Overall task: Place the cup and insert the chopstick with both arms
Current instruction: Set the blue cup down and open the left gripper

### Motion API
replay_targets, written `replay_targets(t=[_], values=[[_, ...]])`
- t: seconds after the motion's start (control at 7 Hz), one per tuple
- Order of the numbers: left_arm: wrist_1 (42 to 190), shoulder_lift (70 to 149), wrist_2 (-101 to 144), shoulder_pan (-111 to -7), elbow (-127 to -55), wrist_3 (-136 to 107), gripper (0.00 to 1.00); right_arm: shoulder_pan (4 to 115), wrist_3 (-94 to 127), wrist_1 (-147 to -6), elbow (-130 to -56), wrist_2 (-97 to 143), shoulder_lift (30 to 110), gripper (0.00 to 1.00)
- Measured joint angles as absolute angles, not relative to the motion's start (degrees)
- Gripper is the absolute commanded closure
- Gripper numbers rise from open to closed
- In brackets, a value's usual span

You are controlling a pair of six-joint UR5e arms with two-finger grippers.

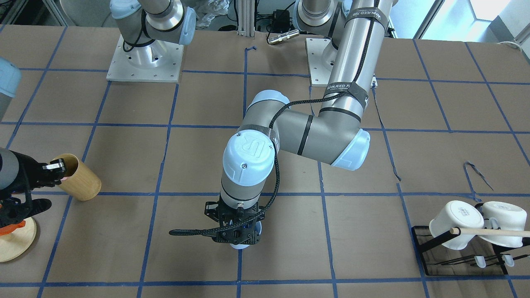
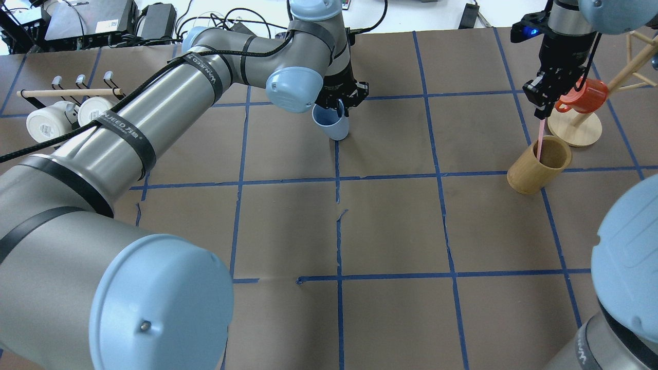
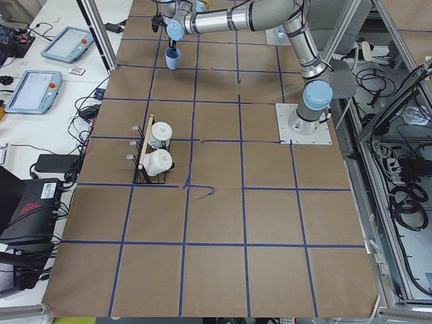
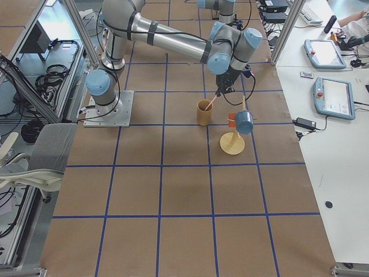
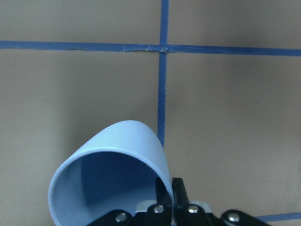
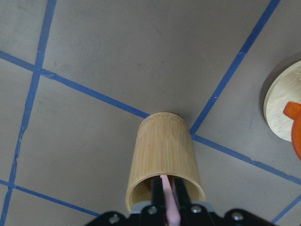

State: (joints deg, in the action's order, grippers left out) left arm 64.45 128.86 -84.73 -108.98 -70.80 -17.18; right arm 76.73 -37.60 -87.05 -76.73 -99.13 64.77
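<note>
The light blue cup (image 2: 331, 124) is upright and gripped at its rim by my left gripper (image 2: 340, 105), near the far middle of the table. In the left wrist view the cup (image 5: 108, 179) opens toward the camera, with one finger inside the rim and one outside. I cannot tell whether its base touches the table. In the front view it is almost hidden under the gripper (image 1: 238, 234). My right gripper (image 2: 541, 109) is shut on a pale pink chopstick (image 2: 541, 136), which hangs down into the tan bamboo cup (image 2: 540, 167). The chopstick also shows in the right wrist view (image 6: 169, 207).
A wooden mug tree (image 2: 574, 128) with an orange mug (image 2: 583, 95) stands just beyond the bamboo cup. A black rack (image 1: 426, 242) on the robot's left holds two white mugs (image 1: 455, 225) and a beige wooden rod (image 1: 492, 232). Blue tape lines grid the brown table.
</note>
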Motion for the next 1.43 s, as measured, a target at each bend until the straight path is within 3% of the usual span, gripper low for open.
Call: replay_targets(t=[0.43,0.86,1.43], values=[[66.9,126.7,-84.8,-108.3,-69.8,-17.2,0.0,76.7,-37.4,-86.5,-76.4,-98.9,68.6,0.89],[83.2,116.2,-83.6,-105.3,-70.2,-15.3,0.0,77.0,-37.2,-85.8,-76.1,-95.2,76.6,0.91],[93.6,95.9,-84.5,-102.1,-84.9,-13.8,0.0,86.4,-24.7,-87.7,-69.7,-87.6,79.2,0.92]])
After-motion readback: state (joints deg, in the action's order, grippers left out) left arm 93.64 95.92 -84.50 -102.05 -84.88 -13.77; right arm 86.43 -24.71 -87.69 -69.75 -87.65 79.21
